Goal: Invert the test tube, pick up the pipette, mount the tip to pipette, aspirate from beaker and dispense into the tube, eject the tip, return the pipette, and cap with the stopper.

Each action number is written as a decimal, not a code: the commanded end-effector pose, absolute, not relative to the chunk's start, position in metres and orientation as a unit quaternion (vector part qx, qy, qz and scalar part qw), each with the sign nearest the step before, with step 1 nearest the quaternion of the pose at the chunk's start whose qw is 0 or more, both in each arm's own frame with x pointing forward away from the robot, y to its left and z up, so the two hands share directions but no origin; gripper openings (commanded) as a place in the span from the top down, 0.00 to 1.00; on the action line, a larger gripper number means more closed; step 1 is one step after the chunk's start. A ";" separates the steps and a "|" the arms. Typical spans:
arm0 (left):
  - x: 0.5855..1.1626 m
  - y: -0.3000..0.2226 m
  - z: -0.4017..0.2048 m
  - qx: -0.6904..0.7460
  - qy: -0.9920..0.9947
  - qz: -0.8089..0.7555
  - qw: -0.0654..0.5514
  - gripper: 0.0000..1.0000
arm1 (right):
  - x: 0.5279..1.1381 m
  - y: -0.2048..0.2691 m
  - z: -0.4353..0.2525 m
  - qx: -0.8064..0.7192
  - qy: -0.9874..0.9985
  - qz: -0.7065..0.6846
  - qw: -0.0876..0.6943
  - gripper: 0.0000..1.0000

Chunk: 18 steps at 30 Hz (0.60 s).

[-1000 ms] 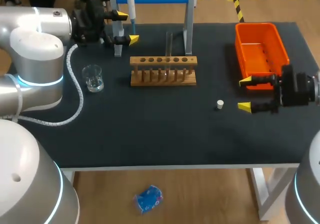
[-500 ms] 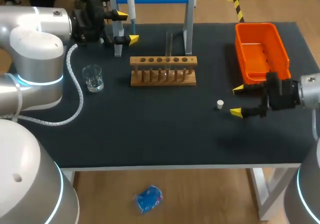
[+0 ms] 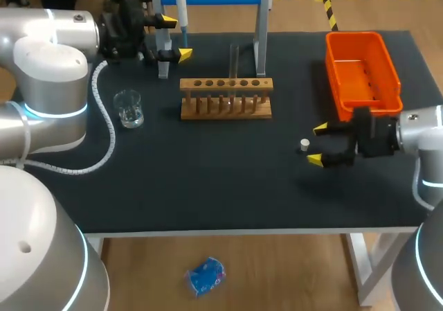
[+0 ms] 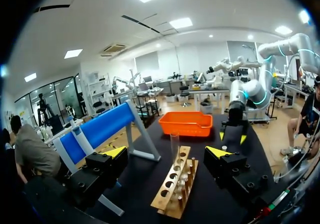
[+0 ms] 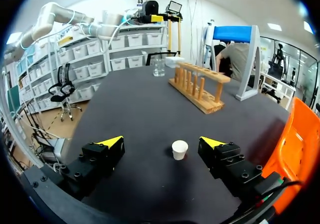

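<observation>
Right hand [image 3: 317,143] had slid away from the orange tray [image 3: 337,75], fingers apart, empty. Stopper [image 3: 304,145] stood on the counter [image 3: 208,172] just beyond the fingertips, opposite the tray. Right arm was nearer.

Broad bare black table [image 3: 208,186] in front of the rack [image 3: 226,98], passable to the near edge. Right of the rack, only a small white stopper [image 3: 304,145], just ahead of the right gripper [image 3: 318,144] with fingers wide apart; farther right, an orange bin [image 3: 360,75]. Left of the rack, a beaker [image 3: 129,108]. Behind it, a blue stand [image 3: 261,27]; in the rack itself, an upright tube [image 3: 234,60].
</observation>
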<state>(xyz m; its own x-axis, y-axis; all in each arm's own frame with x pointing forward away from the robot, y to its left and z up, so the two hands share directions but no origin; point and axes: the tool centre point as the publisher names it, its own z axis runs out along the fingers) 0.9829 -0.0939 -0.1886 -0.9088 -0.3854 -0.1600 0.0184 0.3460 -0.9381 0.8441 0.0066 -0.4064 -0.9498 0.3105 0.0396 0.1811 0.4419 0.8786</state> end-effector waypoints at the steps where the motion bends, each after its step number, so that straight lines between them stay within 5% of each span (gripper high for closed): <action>1: 0.983 -0.095 -0.190 -0.115 0.799 -0.562 0.183 0.00 | 0.852 0.016 -0.419 0.148 0.846 0.507 0.067 0.00; 18: 0.983 -0.095 -0.190 -0.115 0.799 -0.562 0.183 0.00 | 0.865 0.020 -0.427 0.161 0.844 0.505 0.079 0.01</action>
<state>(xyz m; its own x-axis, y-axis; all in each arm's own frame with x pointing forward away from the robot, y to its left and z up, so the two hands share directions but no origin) 0.9829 -0.0939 -0.1886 -0.9088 -0.3853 -0.1600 0.0185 0.3459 -0.9381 0.8642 0.0192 -0.4249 -0.9366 0.3488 0.0323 0.1940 0.4397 0.8770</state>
